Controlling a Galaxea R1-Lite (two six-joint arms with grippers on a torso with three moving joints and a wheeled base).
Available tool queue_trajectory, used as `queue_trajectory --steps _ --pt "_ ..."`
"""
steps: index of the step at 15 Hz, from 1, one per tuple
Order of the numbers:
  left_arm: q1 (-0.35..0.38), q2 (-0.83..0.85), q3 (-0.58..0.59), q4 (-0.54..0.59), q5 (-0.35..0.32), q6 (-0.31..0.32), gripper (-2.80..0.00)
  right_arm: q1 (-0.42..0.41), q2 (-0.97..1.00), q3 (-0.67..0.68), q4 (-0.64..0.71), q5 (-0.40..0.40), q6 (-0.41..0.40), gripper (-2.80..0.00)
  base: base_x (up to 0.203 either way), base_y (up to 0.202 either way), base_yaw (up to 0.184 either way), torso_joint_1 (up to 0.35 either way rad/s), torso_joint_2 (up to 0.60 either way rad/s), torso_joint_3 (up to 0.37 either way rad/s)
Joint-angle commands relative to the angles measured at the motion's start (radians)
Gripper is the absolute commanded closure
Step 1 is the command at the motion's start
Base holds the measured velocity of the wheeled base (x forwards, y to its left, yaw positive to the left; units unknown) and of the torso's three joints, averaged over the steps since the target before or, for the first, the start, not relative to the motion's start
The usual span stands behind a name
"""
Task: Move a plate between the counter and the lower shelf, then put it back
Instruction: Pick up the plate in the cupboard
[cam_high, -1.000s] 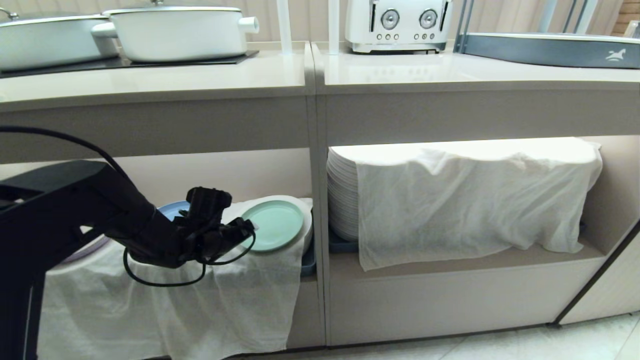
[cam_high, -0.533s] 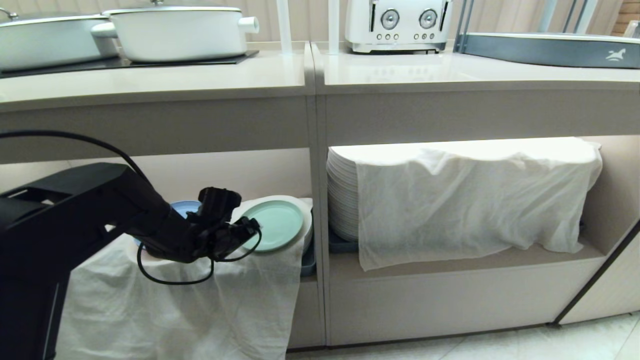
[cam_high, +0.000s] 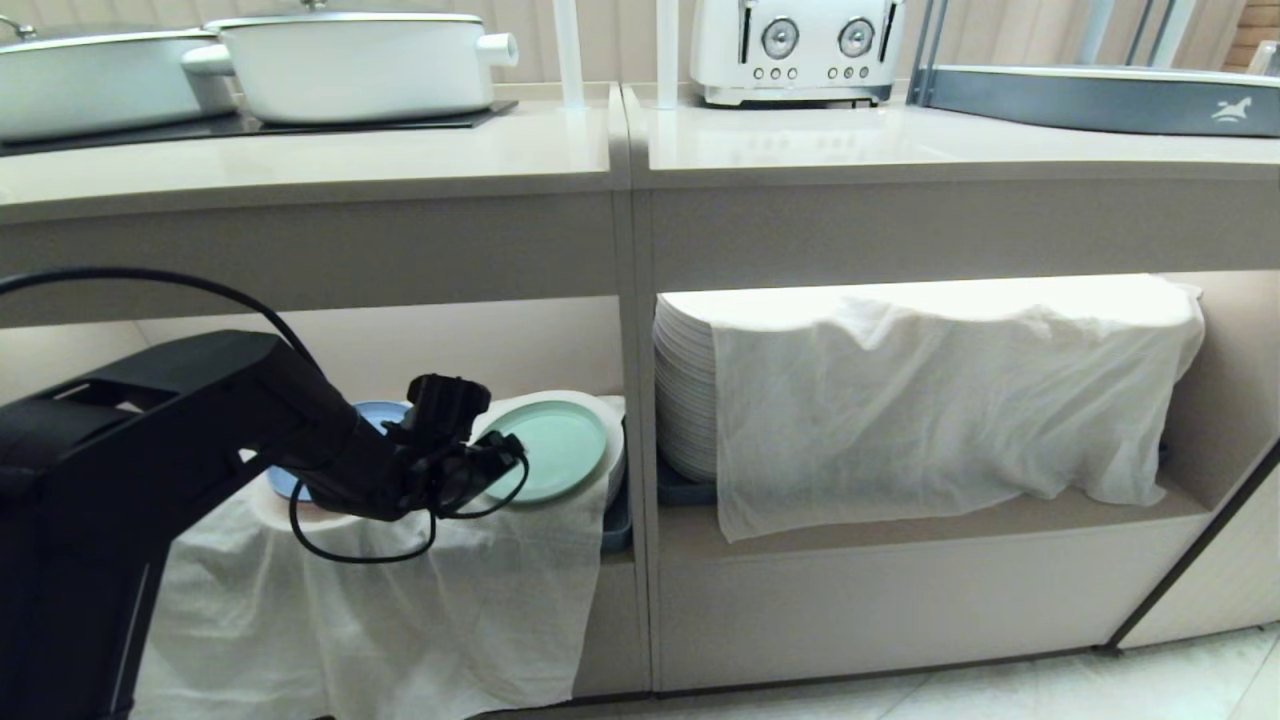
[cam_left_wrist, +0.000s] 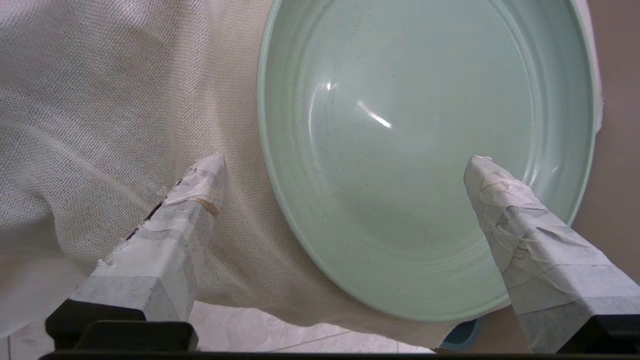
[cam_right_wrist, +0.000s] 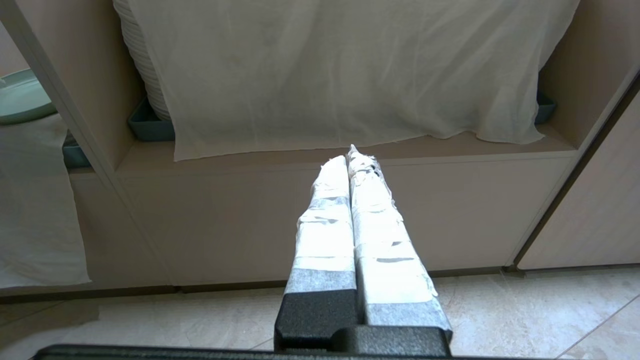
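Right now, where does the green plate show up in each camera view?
Head view: the green plate lies on the white cloth in the left shelf bay, just ahead of the left gripper.
Left wrist view: it fills the frame.
Right wrist view: a sliver at the edge.
Shared landmark: the white cloth.

Round mint-green plate (cam_high: 553, 450), low-rimmed, flat atop a white-draped stack in the lower shelf (cam_high: 520, 350), under the beige counter (cam_high: 400, 150)

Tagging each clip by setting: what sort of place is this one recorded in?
Probably a kitchen or dining service area: a beige counter carries lidded pots on a cooktop and a white toaster, while the lower shelf holds cloth-draped plate stacks.
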Motion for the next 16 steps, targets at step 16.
queue_trajectory --steps 16 --pt "-0.009 0.023 -0.047 0.018 0.036 -0.003 -2.8 0.0 0.0 0.0 0.0 -0.001 0.0 0.0 0.0 0.0 0.0 0.0 0.0 0.0"
